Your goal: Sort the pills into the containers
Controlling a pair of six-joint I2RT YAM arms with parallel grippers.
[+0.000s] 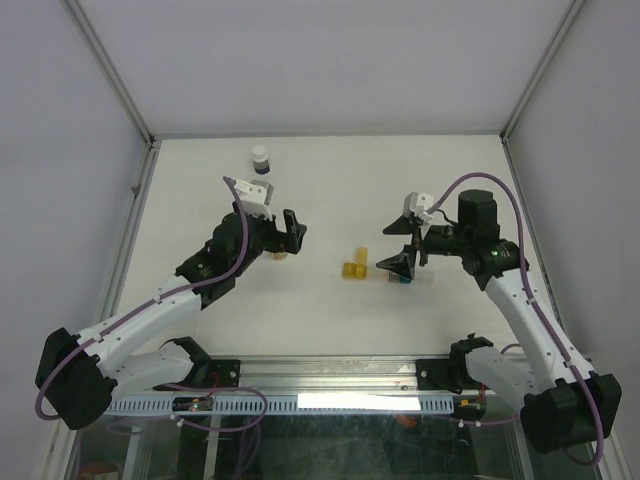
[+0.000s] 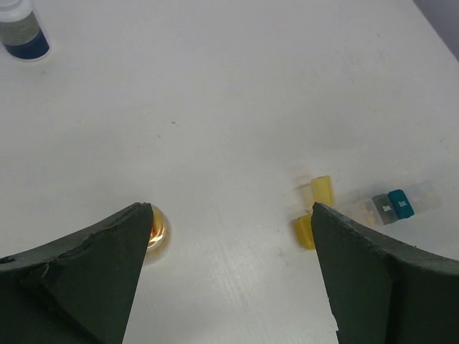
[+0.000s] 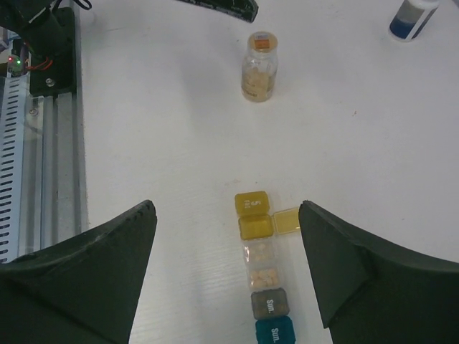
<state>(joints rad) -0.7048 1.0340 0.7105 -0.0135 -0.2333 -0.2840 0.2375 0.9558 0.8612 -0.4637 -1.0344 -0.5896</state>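
The containers (image 3: 262,265) lie in a short row: two yellow ones, one with its lid (image 3: 287,220) swung open, two clear ones holding pale pills (image 3: 264,276), a grey one and a teal one (image 3: 274,332). The row also shows in the top view (image 1: 375,272) and in the left wrist view (image 2: 323,190). My right gripper (image 3: 227,208) is open and empty, hovering over the row (image 1: 400,247). My left gripper (image 2: 229,215) is open and empty (image 1: 285,238). A small amber vial of pills (image 3: 259,67) stands just beside its left finger (image 2: 155,228), partly hidden.
A white bottle with a dark blue band (image 1: 260,160) stands at the back left, also in the left wrist view (image 2: 21,32) and the right wrist view (image 3: 412,18). A metal rail (image 1: 330,385) runs along the near edge.
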